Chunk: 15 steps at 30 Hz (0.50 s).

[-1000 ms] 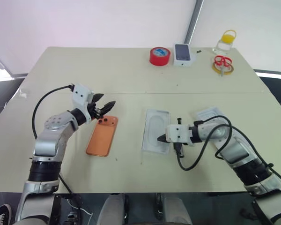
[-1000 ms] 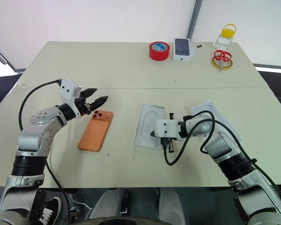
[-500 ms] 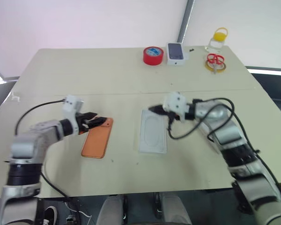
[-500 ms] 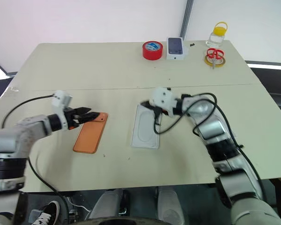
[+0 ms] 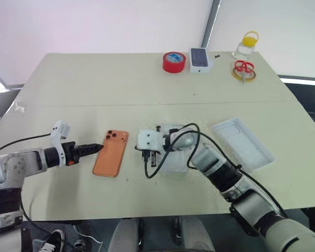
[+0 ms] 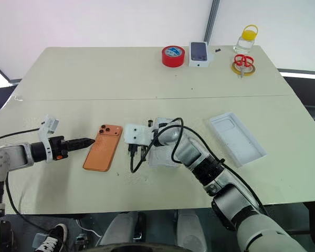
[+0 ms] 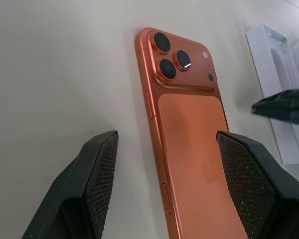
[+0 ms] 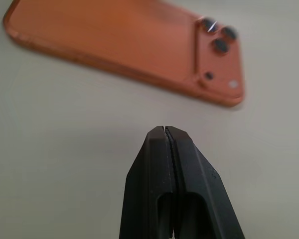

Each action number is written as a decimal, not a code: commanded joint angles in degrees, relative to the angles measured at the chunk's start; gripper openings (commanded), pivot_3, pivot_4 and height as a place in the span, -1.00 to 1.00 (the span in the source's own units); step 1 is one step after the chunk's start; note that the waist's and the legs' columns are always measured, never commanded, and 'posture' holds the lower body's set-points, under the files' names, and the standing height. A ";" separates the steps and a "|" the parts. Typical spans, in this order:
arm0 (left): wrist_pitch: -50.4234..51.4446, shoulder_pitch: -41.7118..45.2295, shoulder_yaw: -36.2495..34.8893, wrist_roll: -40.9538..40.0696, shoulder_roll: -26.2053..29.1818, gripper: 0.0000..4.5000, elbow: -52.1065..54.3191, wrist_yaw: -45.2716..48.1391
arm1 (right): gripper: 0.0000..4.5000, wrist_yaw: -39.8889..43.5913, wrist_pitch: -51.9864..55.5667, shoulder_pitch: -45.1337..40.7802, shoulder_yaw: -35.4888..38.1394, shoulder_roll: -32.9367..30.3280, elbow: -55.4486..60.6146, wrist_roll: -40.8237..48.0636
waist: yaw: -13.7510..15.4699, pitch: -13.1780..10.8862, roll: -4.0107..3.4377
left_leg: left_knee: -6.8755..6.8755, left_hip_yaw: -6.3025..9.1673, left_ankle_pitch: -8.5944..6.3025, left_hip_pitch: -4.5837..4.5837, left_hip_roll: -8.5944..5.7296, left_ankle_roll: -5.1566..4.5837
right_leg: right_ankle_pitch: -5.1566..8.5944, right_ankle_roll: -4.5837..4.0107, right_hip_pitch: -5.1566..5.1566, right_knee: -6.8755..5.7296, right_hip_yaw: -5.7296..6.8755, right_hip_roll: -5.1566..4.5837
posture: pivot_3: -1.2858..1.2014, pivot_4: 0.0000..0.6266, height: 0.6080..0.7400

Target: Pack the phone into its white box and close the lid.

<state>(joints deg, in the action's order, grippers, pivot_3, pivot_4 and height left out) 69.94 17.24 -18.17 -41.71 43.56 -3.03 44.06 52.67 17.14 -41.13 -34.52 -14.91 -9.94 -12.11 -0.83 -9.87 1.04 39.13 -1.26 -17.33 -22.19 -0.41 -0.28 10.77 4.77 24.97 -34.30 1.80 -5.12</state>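
The orange phone (image 5: 110,153) lies face down on the table, its three lenses at the far end. My left gripper (image 5: 94,148) hovers low just left of it, open, its jaws facing the phone's long edge (image 7: 154,114) and holding nothing. My right gripper (image 5: 139,147) is shut and empty, its tip (image 8: 164,129) close to the phone's right side near the lenses. The white box (image 5: 174,165) lies right of the phone, largely under my right arm; a white sheet with an oval outline covers its inside. The lid (image 5: 243,143) lies open side up at the right.
At the table's far edge stand a red tape roll (image 5: 172,61), a small white box printed with a phone picture (image 5: 199,58), red scissors on a yellow ring (image 5: 243,70) and a yellow-capped bottle (image 5: 244,47). My right arm's cable (image 5: 149,168) loops beside the box.
My right gripper swung left across the box to the phone's right side, uncovering the lid. My left gripper drew back left, sank and rolled. The camera view shifted too.
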 commanded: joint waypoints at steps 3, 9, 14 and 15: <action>4.09 -1.98 4.33 -0.97 -2.17 0.49 2.48 -1.06 | -0.99 -0.33 -0.53 -1.22 -1.00 3.52 -2.92 -0.78 | -0.02 0.09 -0.08 | -0.02 -0.01 0.00 0.16 0.00 0.02 | 0.00 0.00 -0.12 -0.01 -0.01 0.00 | 0.03 -0.52 1.00; 5.90 -3.44 8.15 -0.09 -5.23 0.49 3.92 -2.78 | -0.99 -1.46 -2.02 -0.50 -0.83 5.33 -5.73 -1.58 | 0.11 0.24 -0.20 | -0.24 -0.03 -0.02 0.76 -0.06 0.03 | 0.11 -0.17 -0.63 0.07 -0.03 -0.07 | 0.03 -0.52 1.00; 9.47 -1.58 7.85 -2.01 -11.49 0.49 4.94 -5.91 | -0.99 -2.03 -3.18 0.26 -1.12 4.54 -6.01 -2.66 | 0.42 0.72 -0.81 | -0.24 -0.01 -0.03 0.81 -0.25 0.01 | 0.11 -0.16 -0.72 0.07 -0.02 -0.26 | 0.03 -0.52 1.00; 10.75 -1.07 7.10 -2.83 -12.69 0.49 5.09 -6.37 | -0.99 -2.01 -2.98 0.40 -0.88 4.61 -5.83 -2.57 | 0.44 0.80 -0.88 | -0.24 0.00 -0.04 0.86 -0.33 -0.01 | 0.11 -0.15 -0.82 0.08 -0.01 -0.31 | 0.03 -0.52 1.00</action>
<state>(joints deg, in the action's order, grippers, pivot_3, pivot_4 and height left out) 75.07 17.87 -15.70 -41.96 34.18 2.67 37.97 50.69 14.24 -41.18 -35.06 -10.69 -15.78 -14.46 -0.39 -9.07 0.16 38.89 -1.22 -17.39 -21.31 -0.84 -0.32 10.89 4.63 24.09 -34.23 1.81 -5.50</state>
